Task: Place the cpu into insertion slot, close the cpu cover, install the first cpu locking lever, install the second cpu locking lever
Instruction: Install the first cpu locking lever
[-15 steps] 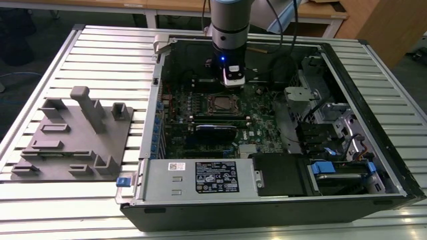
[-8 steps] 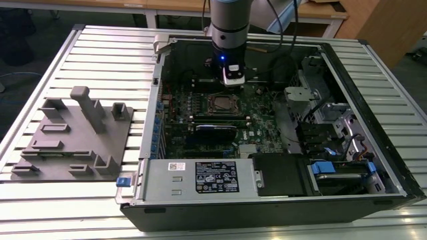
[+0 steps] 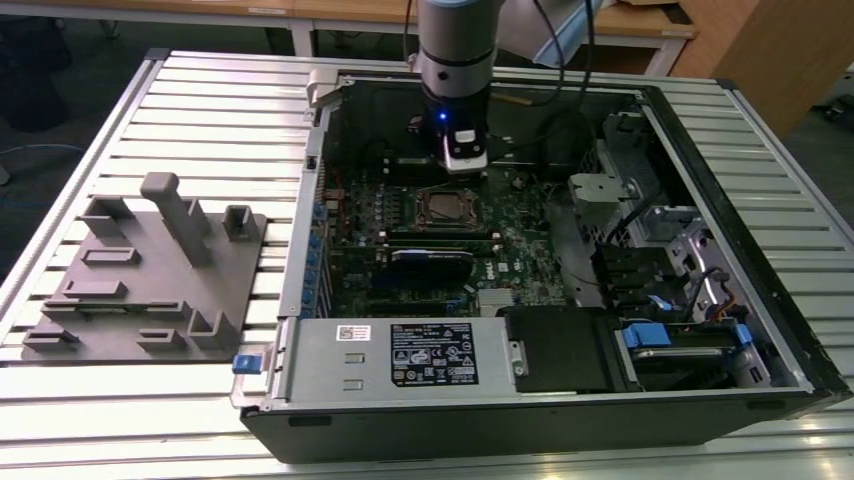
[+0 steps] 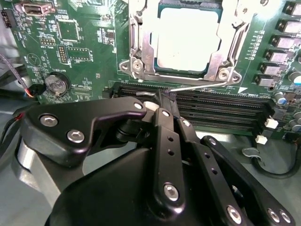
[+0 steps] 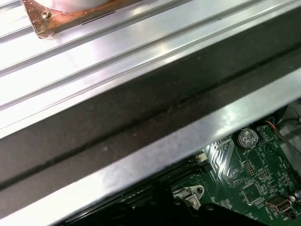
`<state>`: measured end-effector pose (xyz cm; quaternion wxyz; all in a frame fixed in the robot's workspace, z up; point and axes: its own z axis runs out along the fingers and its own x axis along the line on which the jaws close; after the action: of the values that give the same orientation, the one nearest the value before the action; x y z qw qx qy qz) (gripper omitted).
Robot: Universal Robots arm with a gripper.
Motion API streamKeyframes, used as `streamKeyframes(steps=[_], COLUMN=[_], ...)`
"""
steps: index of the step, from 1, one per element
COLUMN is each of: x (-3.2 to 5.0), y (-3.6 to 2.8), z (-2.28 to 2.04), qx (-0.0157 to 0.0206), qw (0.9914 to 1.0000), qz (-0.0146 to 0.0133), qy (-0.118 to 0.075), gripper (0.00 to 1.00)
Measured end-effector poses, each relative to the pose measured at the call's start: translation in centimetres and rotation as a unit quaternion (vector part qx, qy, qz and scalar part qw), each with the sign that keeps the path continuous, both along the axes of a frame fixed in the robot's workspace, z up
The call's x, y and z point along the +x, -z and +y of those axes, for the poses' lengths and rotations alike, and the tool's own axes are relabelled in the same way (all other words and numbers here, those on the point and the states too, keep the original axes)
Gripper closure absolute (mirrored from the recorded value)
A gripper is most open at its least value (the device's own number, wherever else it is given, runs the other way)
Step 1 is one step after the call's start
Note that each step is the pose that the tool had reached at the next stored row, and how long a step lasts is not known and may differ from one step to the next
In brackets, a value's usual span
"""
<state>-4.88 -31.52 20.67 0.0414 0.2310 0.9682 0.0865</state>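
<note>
Glare washes out the cpu (image 4: 188, 40) in my second wrist view; case (image 3: 534, 430) interior dim, table (image 3: 200, 100) slats shine.

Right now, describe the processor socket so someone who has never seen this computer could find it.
Look inside the open computer case at the green circuit board. Near its middle sits the socket, a square with a silvery metal frame around a flat pale chip. The slots beside it are long and black instead.
</note>
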Motion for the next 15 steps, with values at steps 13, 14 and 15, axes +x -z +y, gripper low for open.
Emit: streamKeyframes(steps=[13,14,15], x=[-0.18,-0.22,-0.29], y=[0.42,0.50,0.60], z=[0.00,0.00,0.00], qx=[0.0057,0.0056,0.0055], qw=[0.99987,0.99986,0.99983], qz=[-0.0151,-0.0159,-0.0175], qy=[0.000,0.000,0.000], gripper=[0.90,0.90,0.90])
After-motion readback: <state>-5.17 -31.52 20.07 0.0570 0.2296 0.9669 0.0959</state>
